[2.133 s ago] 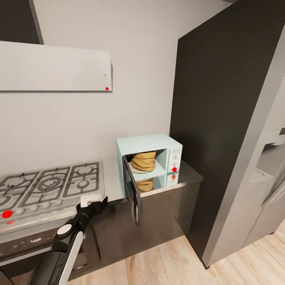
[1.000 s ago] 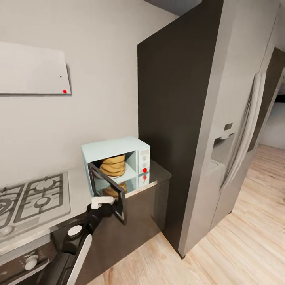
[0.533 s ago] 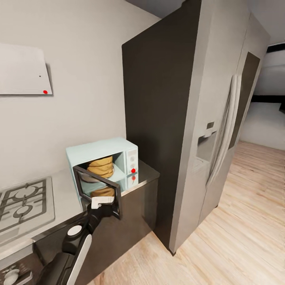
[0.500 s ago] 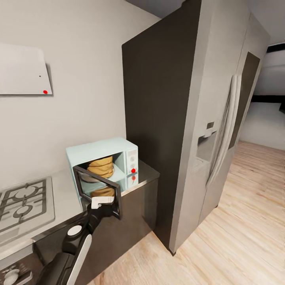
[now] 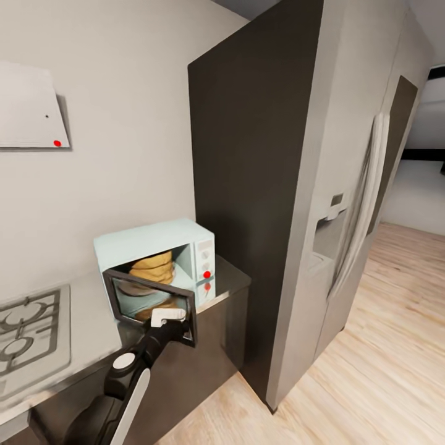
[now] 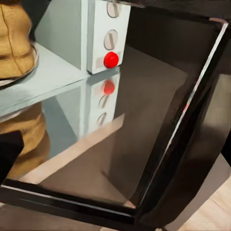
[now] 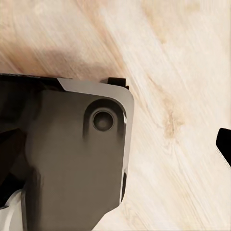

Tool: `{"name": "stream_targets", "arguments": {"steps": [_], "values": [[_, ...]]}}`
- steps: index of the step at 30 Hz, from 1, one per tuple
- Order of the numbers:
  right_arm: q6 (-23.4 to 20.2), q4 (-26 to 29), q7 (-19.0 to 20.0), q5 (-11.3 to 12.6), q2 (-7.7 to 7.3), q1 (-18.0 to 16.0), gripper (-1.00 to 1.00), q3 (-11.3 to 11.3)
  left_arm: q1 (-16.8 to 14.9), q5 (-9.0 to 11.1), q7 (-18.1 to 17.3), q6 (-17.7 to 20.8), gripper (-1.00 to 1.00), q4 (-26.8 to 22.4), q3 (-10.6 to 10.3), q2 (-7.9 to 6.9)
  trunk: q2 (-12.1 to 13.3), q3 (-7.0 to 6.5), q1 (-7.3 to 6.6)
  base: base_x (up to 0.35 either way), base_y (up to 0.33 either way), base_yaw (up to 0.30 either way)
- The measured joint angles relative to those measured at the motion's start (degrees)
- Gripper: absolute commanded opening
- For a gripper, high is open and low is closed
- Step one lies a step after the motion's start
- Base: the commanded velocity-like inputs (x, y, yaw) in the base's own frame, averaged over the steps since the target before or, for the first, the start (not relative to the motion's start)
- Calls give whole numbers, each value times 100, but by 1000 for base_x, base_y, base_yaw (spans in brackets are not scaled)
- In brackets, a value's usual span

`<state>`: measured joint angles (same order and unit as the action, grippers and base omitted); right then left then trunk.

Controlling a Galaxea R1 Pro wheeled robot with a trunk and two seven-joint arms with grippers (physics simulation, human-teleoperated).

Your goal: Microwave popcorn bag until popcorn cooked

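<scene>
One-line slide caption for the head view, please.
Left gripper at the microwave door, half open, popcorn bag inside.

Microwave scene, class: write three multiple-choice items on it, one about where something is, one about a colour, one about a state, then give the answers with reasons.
1. Where is the popcorn bag?
A. On the stove grates
B. Inside the microwave
C. On the wooden floor

2. What colour is the round button on the microwave's knob panel?
A. Red
B. Green
C. Yellow

3. How does the microwave door stand?
A. Fully shut
C. Removed and lying on the floor
B. Partly open, with the left end effector at its outer edge

Answers:
1 B, the tan sack sits in the cavity, seen above the door in the head view.
2 A, the left wrist view shows a red dot below two pale knobs.
3 B, the dark-framed door angles away from the cavity.
</scene>
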<state>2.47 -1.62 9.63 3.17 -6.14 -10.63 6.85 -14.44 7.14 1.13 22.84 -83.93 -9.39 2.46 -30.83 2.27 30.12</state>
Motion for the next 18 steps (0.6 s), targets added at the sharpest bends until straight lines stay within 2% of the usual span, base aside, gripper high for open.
{"name": "stream_targets", "arguments": {"steps": [7, 12, 13, 14, 18], "values": [[0, -3, 0, -7, 0, 0, 100, 1, 0, -9, 6, -1, 100, -1, -187, 1, 0, 0, 0, 292, 0, 0], [0, -3, 0, -11, 1, 0, 100, 9, -1, -6, 3, 1, 100, 5, -241, 1, -1, -1, 0, 289, 0, 0], [0, -2, 0, -14, 6, 0, 100, 9, -2, -78, 20, 5, 100, 7, 235, 0, 0, -1, 0, 288, 0, 0], [0, -2, 0, -15, 7, 0, 100, 9, -2, -85, 22, 4, 100, 6, 339, 3, 0, -1, 0, 288, 0, 0], [0, -3, 0, -16, 9, 0, 100, 9, -2, -82, 22, 4, 100, 42, 349, 5, -1, -1, 0, 287, 0, 0]]}}
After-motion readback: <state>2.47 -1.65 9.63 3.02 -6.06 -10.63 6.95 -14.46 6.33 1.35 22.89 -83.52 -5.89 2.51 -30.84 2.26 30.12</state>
